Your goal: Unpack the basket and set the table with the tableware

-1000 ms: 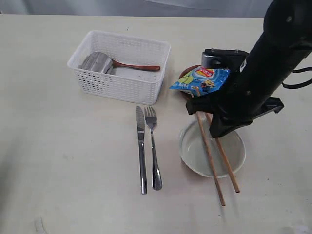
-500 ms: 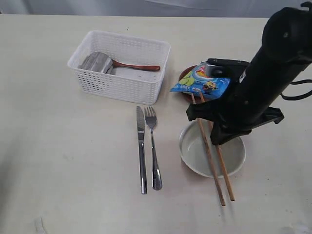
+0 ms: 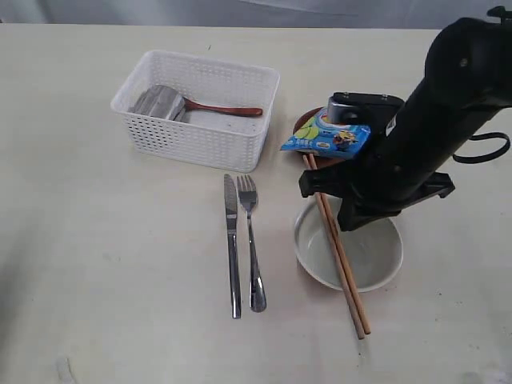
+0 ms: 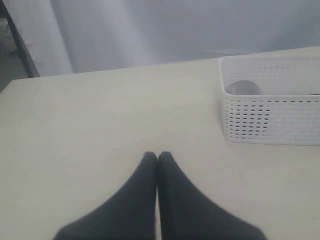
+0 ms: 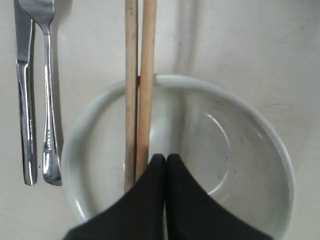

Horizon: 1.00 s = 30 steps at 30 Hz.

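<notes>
At bench [image 3: 96,264] centre-right, bowl [image 3: 374,258] sits w/ chopsticks [image 3: 340,256] laid side by side across its rim. R jaws closed, empty, over bowl, tips just beside chopsticks. Knife [image 3: 232,248] & fork [image 3: 252,248] lie parallel, near bowl. Basket [image 3: 196,146] holds cup [image 3: 158,102] & spoon [image 3: 224,110]. L jaws closed, empty, above bench well away from basket.

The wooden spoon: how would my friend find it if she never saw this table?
Find the white lattice basket on the pale table. Two things lie inside: a shiny steel cup and the spoon. The spoon is the thin reddish-brown wooden one, its handle reaching toward the basket's rim.
</notes>
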### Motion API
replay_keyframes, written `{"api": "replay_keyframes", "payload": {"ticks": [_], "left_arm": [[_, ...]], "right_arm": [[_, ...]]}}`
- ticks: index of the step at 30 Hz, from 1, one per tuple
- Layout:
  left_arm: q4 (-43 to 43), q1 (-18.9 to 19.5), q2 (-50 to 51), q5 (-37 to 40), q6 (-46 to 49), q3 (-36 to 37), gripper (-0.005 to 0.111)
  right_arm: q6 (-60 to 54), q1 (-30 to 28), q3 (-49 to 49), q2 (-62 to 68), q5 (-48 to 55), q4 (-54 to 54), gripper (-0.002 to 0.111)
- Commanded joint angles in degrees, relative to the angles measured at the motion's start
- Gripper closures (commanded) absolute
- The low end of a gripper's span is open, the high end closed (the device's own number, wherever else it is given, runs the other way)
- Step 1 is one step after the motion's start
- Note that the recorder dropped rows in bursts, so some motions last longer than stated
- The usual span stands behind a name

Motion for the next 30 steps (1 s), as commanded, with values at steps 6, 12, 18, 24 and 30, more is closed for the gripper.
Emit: {"api": "replay_keyframes", "payload": {"ticks": [6, 12, 18, 24, 30], "left_arm": [[0.3, -0.4, -0.2, -0.4, 0.0, 0.1, 0.107], [0.3, -0.4, -0.2, -0.4, 0.0, 0.1, 0.107], [0.3, -0.4, -0.2, -0.4, 0.0, 0.1, 0.107], [0.3, -0.4, -0.2, -0.4, 0.0, 0.1, 0.107], [0.3, -0.4, -0.2, -0.4, 0.0, 0.1, 0.107]], "right_arm": [[0.2, -0.3, -9.9, -0.4, 7.9, -7.4, 0.109], [0.2, 1.3, -18.0, -1.1, 11.6, -7.4, 0.108], [2.2, 2.6, -19.6, -7.5, 7.8, -7.2, 0.108], [2.4, 2.6, -19.6, -15.3, 11.7, -6.9, 0.088], [3.4, 2.6, -19.6, -24.0, 16.8, -6.9, 0.049]]}}
